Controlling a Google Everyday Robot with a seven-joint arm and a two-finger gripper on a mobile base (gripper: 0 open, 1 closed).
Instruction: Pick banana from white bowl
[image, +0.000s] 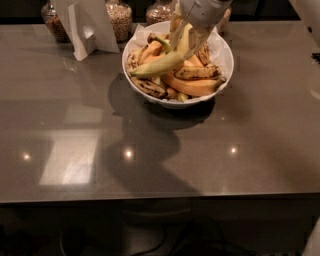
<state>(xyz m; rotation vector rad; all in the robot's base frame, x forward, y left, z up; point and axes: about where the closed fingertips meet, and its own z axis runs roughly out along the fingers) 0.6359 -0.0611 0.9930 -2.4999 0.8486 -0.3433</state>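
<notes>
The white bowl (222, 65) stands at the back middle of the grey table, lined with white paper and full of bananas. The banana (159, 63), long and pale greenish-yellow, lies tilted on top of the pile, its left tip low and its right end raised. My gripper (188, 34) comes down from the top edge over the bowl's back half. Its fingers (175, 31) are part open around the banana's raised end. Orange-yellow ripe bananas (195, 86) and brown-spotted ones (150, 87) lie under it.
Glass jars of grain (120, 20) and a white folded card stand (85, 27) stand behind and left of the bowl. The dark grey tabletop (150, 160) stretches toward the front edge, with light reflections on it.
</notes>
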